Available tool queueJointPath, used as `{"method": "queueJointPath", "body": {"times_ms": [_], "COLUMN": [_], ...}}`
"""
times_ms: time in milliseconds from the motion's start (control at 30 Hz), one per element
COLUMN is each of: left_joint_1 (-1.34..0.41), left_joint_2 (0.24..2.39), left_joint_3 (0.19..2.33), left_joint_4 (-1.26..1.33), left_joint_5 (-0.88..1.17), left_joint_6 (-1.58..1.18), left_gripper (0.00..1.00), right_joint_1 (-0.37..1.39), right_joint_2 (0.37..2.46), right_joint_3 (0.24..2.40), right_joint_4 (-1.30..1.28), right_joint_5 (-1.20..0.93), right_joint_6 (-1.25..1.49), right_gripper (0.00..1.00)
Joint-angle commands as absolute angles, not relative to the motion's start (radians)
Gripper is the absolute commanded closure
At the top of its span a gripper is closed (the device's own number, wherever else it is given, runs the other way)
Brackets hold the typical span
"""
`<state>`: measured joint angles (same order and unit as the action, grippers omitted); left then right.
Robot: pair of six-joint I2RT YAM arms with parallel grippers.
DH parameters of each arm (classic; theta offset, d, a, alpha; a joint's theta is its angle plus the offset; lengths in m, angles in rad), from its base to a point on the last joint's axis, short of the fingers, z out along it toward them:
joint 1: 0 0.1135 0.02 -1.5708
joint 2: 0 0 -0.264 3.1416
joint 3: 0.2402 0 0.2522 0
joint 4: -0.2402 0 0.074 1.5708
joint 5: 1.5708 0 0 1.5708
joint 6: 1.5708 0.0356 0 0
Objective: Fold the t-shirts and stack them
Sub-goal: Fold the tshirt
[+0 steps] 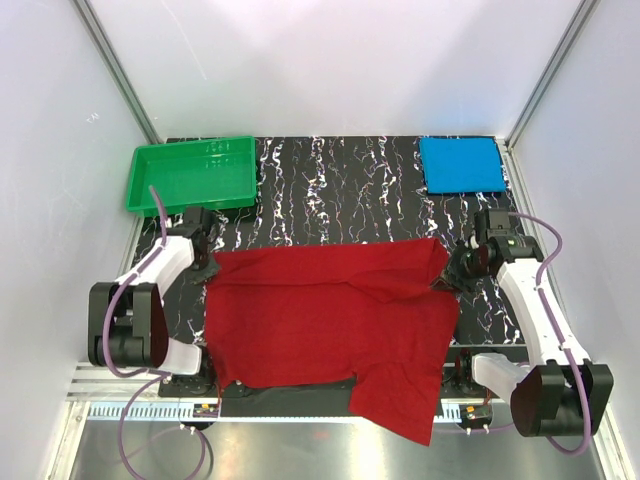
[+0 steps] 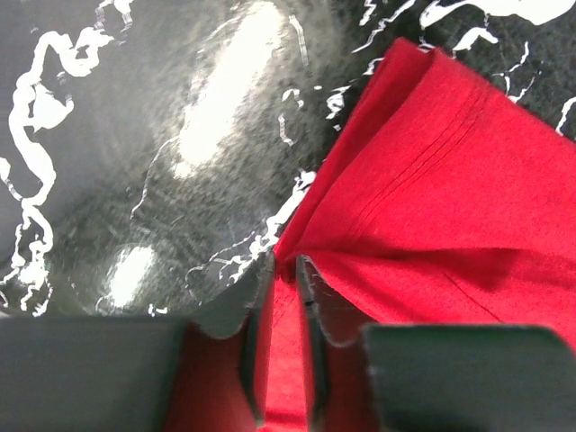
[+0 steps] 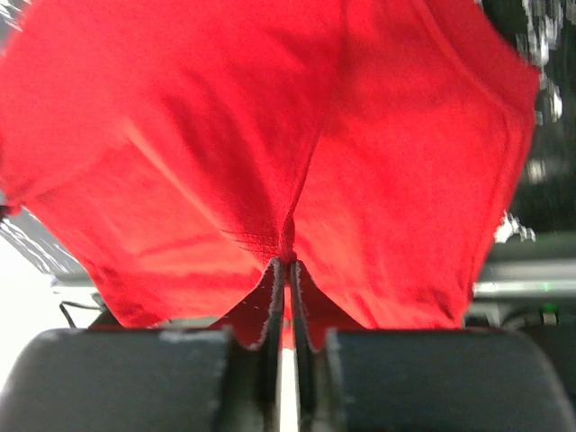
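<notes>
The deep red t-shirt (image 1: pixel 330 320) lies spread and partly folded across the near half of the black marbled table (image 1: pixel 350 190); its lower right part hangs over the front edge. My left gripper (image 1: pixel 207 262) sits at its far left corner. In the left wrist view the gripper (image 2: pixel 286 265) stands nearly closed, with a fold of red cloth (image 2: pixel 450 198) between the tips. My right gripper (image 1: pixel 452 268) is at the red shirt's right edge, shut (image 3: pixel 289 263) on a pinch of red cloth (image 3: pixel 207 135). The blue t-shirt (image 1: pixel 461 165) rests as a neat folded rectangle at the far right corner.
A green plastic tray (image 1: pixel 190 175) stands at the far left corner, just beyond my left arm. White walls and metal frame posts close in the table on three sides. Bare tabletop shows between the tray and the blue shirt.
</notes>
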<state>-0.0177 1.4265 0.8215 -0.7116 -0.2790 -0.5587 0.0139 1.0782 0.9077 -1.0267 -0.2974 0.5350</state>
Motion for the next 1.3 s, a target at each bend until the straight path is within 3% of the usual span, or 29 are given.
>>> {"method": "queueJointPath", "body": {"times_ms": [0,33,67,133,167,233,300,367,433,467,600,733,867,1267], "left_joint_1": [-0.011,-0.011,-0.011,-0.011,-0.011,-0.011,-0.011,-0.012,-0.012,-0.012,-0.014,-0.012,-0.012,-0.012], "left_joint_2": [1.335,1.298,1.273,1.185,1.157,1.083,1.062,1.084,1.149,1.172,1.296,1.406,1.483,1.649], "left_joint_3": [0.799,0.799,0.804,0.805,0.816,0.822,0.819,0.830,0.847,0.863,0.894,0.920,0.951,1.014], "left_joint_4": [-0.752,-0.790,-0.802,-0.833,-0.842,-0.795,-0.670,-0.621,-0.588,-0.580,-0.548,-0.529,-0.528,-0.541], "left_joint_5": [-0.333,-0.344,-0.350,-0.356,-0.360,-0.341,-0.205,-0.140,-0.059,-0.042,0.057,0.112,0.107,0.034], "left_joint_6": [-0.627,-0.646,-0.663,-0.698,-0.724,-0.704,-0.633,-0.582,-0.526,-0.512,-0.443,-0.419,-0.397,-0.388], "left_gripper": [0.74,0.60,0.55,0.43,0.31,0.24,0.24,0.28,0.41,0.43,0.48,0.58,0.59,0.64], "right_joint_1": [0.017,0.018,0.017,0.018,0.017,0.018,0.017,0.015,0.006,0.006,-0.034,-0.034,-0.034,-0.035], "right_joint_2": [1.063,1.058,1.042,1.025,1.023,1.049,1.123,1.207,1.265,1.319,1.428,1.537,1.664,1.902], "right_joint_3": [0.881,0.870,0.865,0.862,0.870,0.920,0.992,1.034,1.092,1.107,1.172,1.221,1.252,1.357], "right_joint_4": [-1.136,-1.153,-1.166,-1.174,-1.172,-1.166,-1.141,-1.114,-1.072,-1.059,-0.977,-0.904,-0.833,-0.744], "right_joint_5": [-0.317,-0.334,-0.348,-0.364,-0.333,-0.296,-0.264,-0.249,-0.244,-0.238,-0.250,-0.235,-0.212,-0.137], "right_joint_6": [0.532,0.534,0.544,0.554,0.548,0.529,0.483,0.474,0.459,0.453,0.451,0.469,0.472,0.403], "right_gripper": [0.89,0.85,0.79,0.74,0.68,0.58,0.47,0.43,0.41,0.41,0.41,0.48,0.57,0.54]}}
